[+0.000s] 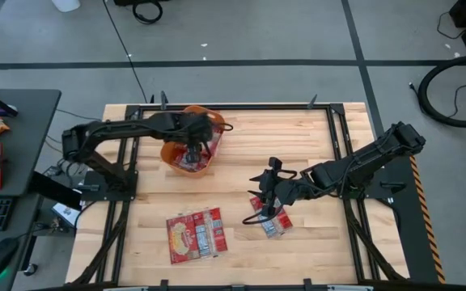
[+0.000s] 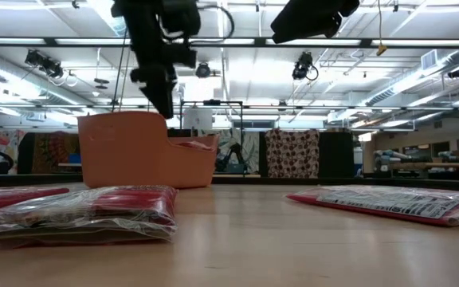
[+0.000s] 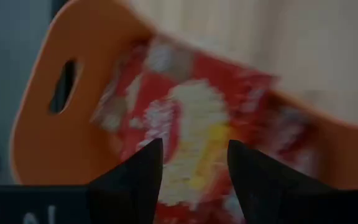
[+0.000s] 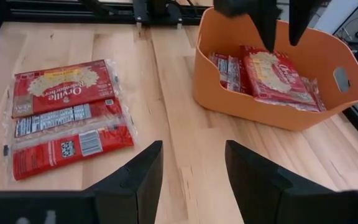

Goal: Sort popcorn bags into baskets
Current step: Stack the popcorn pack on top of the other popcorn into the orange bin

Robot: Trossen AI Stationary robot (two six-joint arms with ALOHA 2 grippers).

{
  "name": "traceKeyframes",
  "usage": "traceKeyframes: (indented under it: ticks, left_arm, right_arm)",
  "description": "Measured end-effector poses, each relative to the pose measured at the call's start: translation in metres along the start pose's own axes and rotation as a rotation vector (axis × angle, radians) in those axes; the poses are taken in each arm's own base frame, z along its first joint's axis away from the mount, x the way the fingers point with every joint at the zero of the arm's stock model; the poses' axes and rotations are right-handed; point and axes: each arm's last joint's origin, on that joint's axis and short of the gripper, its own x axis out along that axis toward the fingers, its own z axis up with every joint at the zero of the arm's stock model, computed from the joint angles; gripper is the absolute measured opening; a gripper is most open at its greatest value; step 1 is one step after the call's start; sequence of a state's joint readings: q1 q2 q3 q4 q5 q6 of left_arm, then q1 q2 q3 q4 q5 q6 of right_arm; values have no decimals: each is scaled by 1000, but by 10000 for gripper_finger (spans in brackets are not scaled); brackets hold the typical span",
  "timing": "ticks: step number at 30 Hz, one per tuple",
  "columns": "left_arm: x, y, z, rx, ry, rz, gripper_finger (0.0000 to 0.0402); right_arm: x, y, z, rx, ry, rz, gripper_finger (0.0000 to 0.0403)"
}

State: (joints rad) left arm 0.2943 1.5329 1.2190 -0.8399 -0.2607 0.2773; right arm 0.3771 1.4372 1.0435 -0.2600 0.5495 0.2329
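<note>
The orange basket (image 1: 186, 153) stands on the table's far left part, with several red popcorn bags (image 4: 272, 78) lying and leaning inside it. My left gripper (image 3: 194, 146) hangs open just above the basket's inside (image 4: 284, 25), with nothing between its fingers. A stack of bags (image 1: 194, 234) lies flat near the table's near edge, also in the right wrist view (image 4: 67, 115). More bags (image 1: 270, 220) lie right of the table's middle. My right gripper (image 4: 194, 149) is open, high over the table above those bags (image 1: 267, 196), and faces the basket.
The basket (image 2: 146, 151) has a handle hole in its end wall (image 3: 63, 87). Black frame rails (image 1: 338, 145) run along the table's sides and far edge. Bare wood lies between the basket and the two groups of bags (image 2: 78, 211), (image 2: 389, 203).
</note>
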Motion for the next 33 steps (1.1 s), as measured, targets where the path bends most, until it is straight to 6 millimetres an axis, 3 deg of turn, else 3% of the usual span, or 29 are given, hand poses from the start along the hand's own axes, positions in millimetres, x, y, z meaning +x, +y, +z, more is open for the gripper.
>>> traceKeyframes:
  ticks: [3, 6, 18, 24, 33]
  left_arm:
    - [-14, -6, 0, 50, -76, -102, 185]
    - [-15, -10, 0, 73, -107, -205, 185]
    - [22, -23, -20, 395, -97, -126, 185]
    - [34, -9, -22, 445, -113, 23, 185]
    - [62, 17, -34, 408, -7, 1, 185]
  right_arm:
    - [0, -1, 0, 9, -2, -1, 178]
    - [1, -1, 1, 25, -2, -3, 178]
    - [1, -1, 1, 30, -3, -2, 178]
    - [1, -1, 1, 28, -3, -2, 178]
    - [1, -1, 1, 15, -10, -1, 178]
